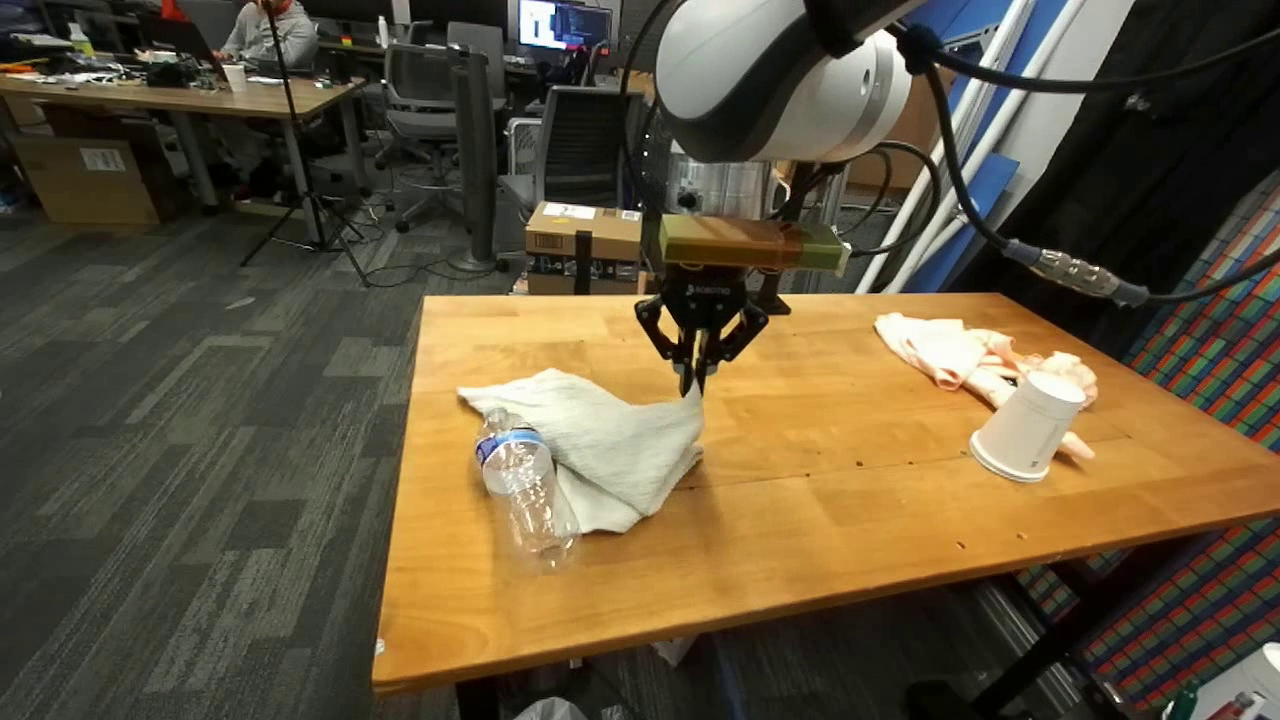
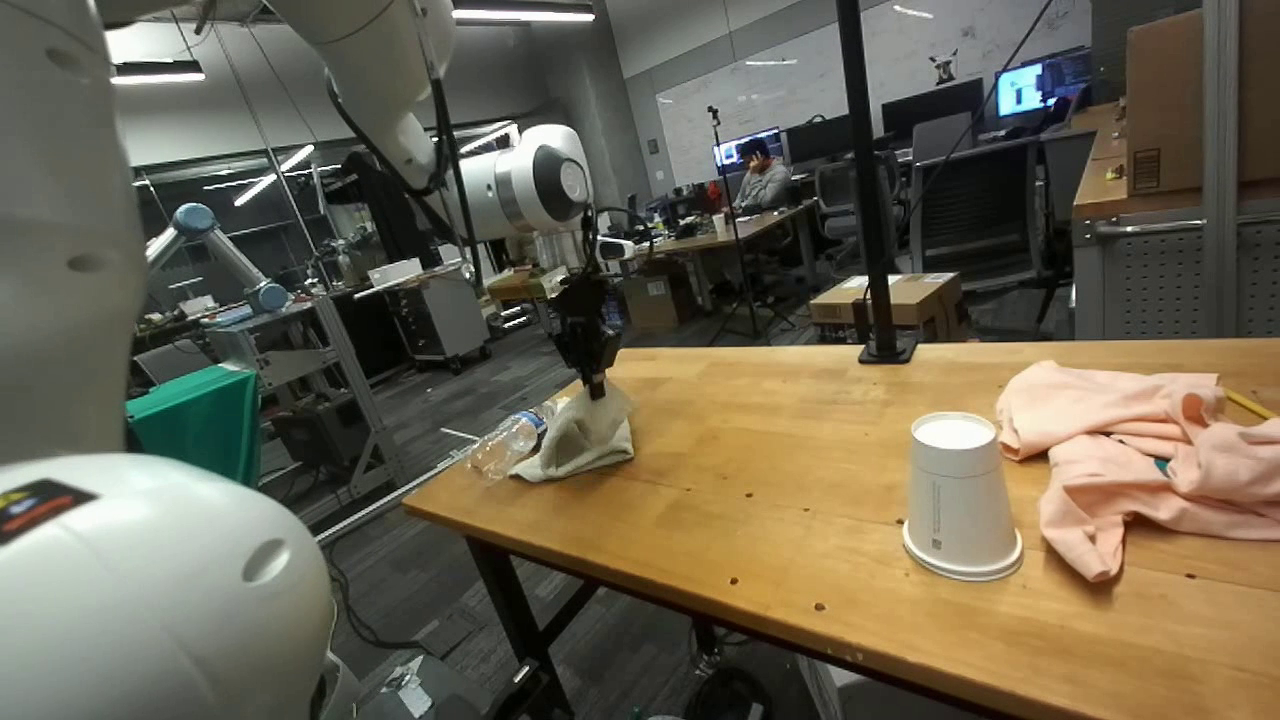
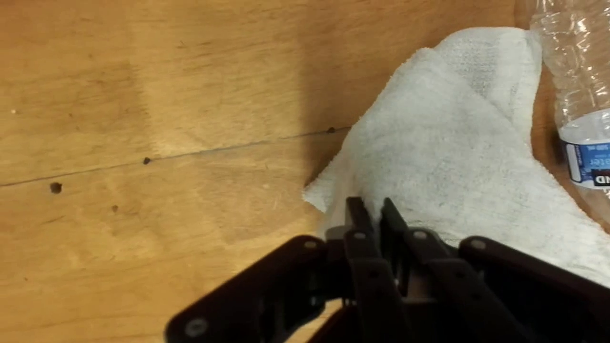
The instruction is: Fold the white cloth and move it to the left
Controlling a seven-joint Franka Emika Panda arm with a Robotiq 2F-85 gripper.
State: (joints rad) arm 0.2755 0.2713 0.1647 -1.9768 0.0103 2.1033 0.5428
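Note:
The white cloth [image 1: 620, 440] lies rumpled, partly folded over itself, near one end of the wooden table [image 1: 830, 550]. It also shows in an exterior view [image 2: 585, 435] and in the wrist view [image 3: 443, 143]. My gripper [image 1: 693, 385] is above one corner of the cloth, fingers pointing down. Its fingers are close together with cloth between them, and that corner is drawn up to the fingertips. The rest of the cloth lies on the table. In the wrist view, the fingertips [image 3: 371, 205] have a narrow gap filled by white cloth.
A clear plastic bottle [image 1: 528, 490] with a blue label lies against the cloth, near the table's end; it also shows in the wrist view [image 3: 586, 128]. A white upside-down cup [image 2: 962, 500] and a pink cloth [image 2: 1120, 410] are farther along the table. A black post [image 2: 868, 200] stands at an edge.

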